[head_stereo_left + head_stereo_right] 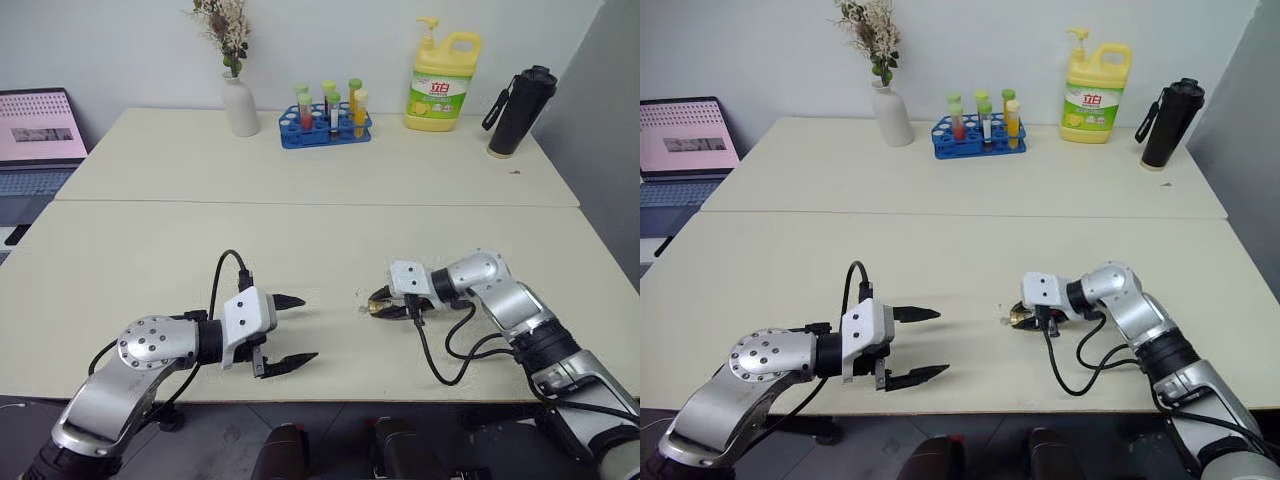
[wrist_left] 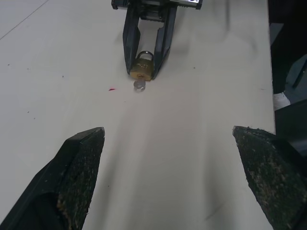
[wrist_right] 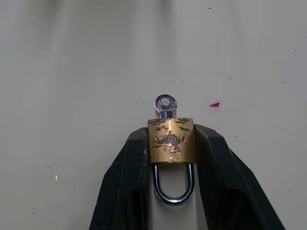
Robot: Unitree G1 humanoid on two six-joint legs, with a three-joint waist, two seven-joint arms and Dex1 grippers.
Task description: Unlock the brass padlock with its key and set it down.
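Right gripper [image 3: 171,143] has its two black fingers closed against the sides of the brass padlock [image 3: 171,141], pinching the body on the cream table [image 1: 300,240] — the silver shackle [image 3: 173,184] sits back between the fingers and looks seated in the body. From the padlock's far face the key [image 3: 165,104] sticks out, its ringed bow pointing away from the gripper and toward the left gripper [image 1: 285,332], which hovers well apart from the padlock with its fingers spread wide and holding nothing. Near the padlock lies a small red speck [image 3: 214,104] on the tabletop. The step in hand seems to be securing the lock body; next, the left gripper likely has to close in on the padlock, pinch that tiny bow squarely and twist — a slip could easily knock the key askew.
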